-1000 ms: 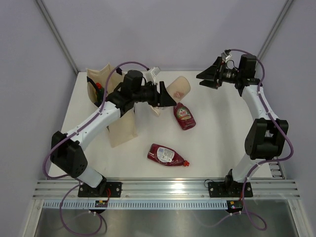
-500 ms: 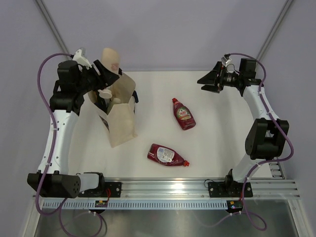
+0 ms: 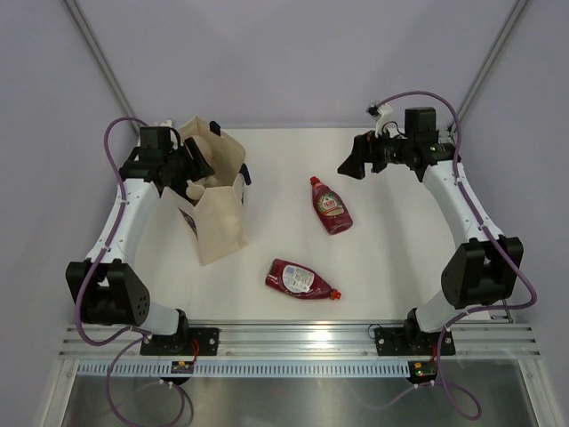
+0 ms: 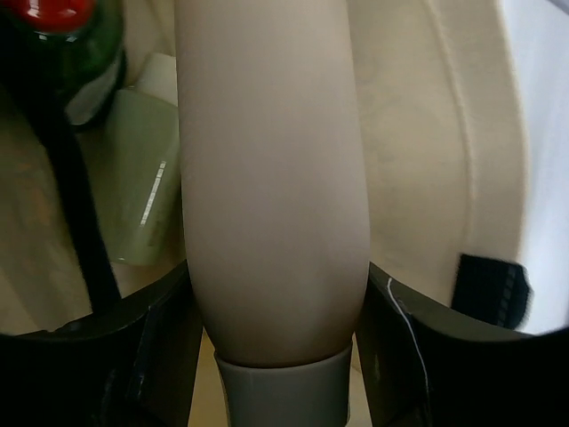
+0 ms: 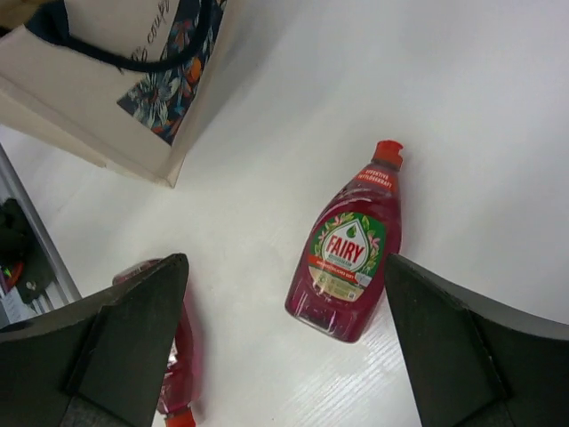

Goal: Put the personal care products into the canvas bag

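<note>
The left jaws are clenched on a smooth beige-pink plastic bottle (image 4: 271, 178), its grey cap toward the wrist camera and its body reaching into the mouth of the upright cream canvas bag (image 3: 220, 222) with navy handles. Just beside it inside the bag are a pale green plastic bottle (image 4: 142, 196) and a dark green bottle with a red cap (image 4: 76, 53). The right jaws gape wide, grasping nothing, above the white worktop (image 3: 391, 249). Below them lies a dark red plastic bottle (image 5: 347, 258) labelled "FAIRY", its red cap toward the far edge. A second dark red labelled bottle (image 3: 300, 278) lies nearer the arms, its print too small to read. The bag's side bears a dark floral print under printed capital letters, possibly ending "OUY".
</note>
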Controlling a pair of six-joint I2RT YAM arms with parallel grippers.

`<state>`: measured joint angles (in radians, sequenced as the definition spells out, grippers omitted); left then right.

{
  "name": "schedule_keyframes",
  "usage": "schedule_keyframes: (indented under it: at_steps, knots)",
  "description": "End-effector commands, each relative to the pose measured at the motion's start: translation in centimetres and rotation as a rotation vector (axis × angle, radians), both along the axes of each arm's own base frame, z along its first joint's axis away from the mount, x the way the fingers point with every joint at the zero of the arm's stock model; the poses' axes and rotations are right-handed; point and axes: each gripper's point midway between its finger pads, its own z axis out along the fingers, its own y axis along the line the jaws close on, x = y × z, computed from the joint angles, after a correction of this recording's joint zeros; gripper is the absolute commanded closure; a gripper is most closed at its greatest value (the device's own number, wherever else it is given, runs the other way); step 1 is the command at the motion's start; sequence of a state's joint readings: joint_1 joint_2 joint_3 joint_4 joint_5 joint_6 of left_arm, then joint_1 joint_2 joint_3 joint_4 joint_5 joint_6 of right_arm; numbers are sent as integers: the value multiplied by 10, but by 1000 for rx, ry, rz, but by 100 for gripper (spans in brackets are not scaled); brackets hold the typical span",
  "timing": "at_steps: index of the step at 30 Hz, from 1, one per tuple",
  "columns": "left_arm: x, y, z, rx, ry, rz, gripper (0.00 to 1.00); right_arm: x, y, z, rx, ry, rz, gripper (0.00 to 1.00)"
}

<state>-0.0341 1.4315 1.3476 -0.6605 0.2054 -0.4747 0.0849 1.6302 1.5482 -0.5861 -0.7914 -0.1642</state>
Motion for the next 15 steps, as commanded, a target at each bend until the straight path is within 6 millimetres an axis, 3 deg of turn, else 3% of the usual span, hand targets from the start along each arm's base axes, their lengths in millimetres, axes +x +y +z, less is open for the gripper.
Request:
schedule_keyframes:
  at_steps: [1,3,4,7,9,10,11,12,13,14,15]
  knots:
    - [32,14,40,67,-215,38,100,21,-14,-10,-118,-177,-75,0]
    - [34,15,37,75,-215,36,99,11,6,-22,-73,-102,85,1]
    - [35,16,34,79,-209,38,98,9,11,-51,-58,44,103,0]
    - [40,21,25,106,-189,52,91,27,22,-64,-78,62,46,1]
    - [42,24,14,124,-164,54,76,35,24,-79,-133,76,-29,1]
    - [41,24,9,126,-152,53,69,42,22,-100,-230,97,-95,1]
    - [39,24,2,131,-134,51,58,49,24,-98,-264,88,-117,0]
    - [37,25,1,133,-134,51,34,51,25,-107,-295,118,-162,1]
    - [37,26,3,138,-148,53,26,53,24,-127,-396,136,-215,1]
    - [32,25,10,144,-177,40,9,54,24,-132,-427,135,-225,0]
    - [30,26,17,152,-198,35,2,56,19,-139,-478,133,-282,1]
